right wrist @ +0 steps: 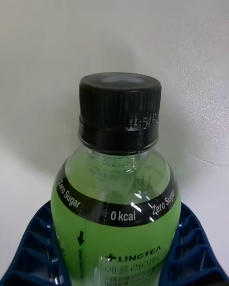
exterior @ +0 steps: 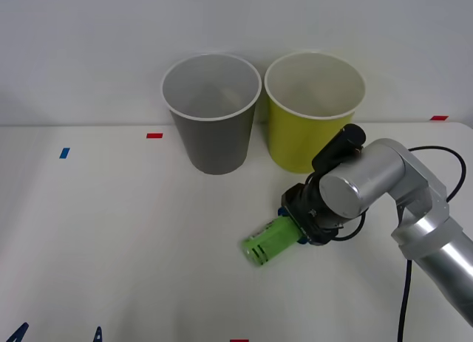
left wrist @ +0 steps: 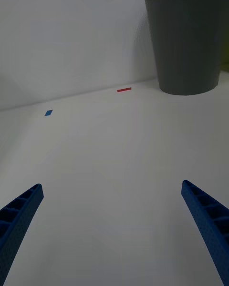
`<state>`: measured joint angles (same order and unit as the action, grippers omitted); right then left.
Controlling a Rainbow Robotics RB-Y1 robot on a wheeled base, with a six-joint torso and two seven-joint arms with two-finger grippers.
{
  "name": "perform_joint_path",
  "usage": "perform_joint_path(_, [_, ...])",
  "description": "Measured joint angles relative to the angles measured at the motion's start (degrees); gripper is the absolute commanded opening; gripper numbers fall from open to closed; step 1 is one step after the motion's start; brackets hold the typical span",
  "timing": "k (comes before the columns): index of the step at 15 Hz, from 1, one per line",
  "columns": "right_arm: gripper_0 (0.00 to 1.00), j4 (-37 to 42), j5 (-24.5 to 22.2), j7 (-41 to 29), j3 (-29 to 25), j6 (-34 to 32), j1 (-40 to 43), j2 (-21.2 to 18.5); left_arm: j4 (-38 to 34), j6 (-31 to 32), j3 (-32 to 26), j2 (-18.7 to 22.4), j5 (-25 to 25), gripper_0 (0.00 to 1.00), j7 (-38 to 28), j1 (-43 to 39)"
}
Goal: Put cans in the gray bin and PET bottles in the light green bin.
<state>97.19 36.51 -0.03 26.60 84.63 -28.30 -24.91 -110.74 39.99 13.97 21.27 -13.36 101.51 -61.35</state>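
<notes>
Right tool (exterior: 299,227) grips the one PET bottle (exterior: 270,242), its blue ribbed fingers (right wrist: 33,248) closed against both sides of the green-labelled body below the black cap (right wrist: 119,106). That bottle lies tilted low over the white table (exterior: 111,238), in front of the light green bin (exterior: 310,113). Two bins stand side by side at the back, the gray bin (exterior: 213,120) to the left of the green one. Left tool (left wrist: 114,229) hangs spread wide over bare table, holding nothing, with the gray bin ahead of it.

Bright, even light; soft shadows; sharp focus, wrist views slightly dimmer.
</notes>
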Motion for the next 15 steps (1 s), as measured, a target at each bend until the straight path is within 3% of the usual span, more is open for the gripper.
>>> perform_joint_path(8, [0.00,0.9,-0.2,0.3,-0.2,0.2,0.4,-0.2,0.0,0.0,0.0,0.0,0.0,1.00,0.0,0.0])
perform_joint_path(11, [0.00,7.8,0.3,1.8,-3.1,2.8,2.7,-0.7,0.0,0.0,0.0,0.0,0.0,1.00,0.0,0.0])
perform_joint_path(15, [0.00,14.0,0.6,13.5,-8.9,5.1,6.3,-0.7,0.0,0.0,0.0,0.0,0.0,1.00,0.0,0.0])
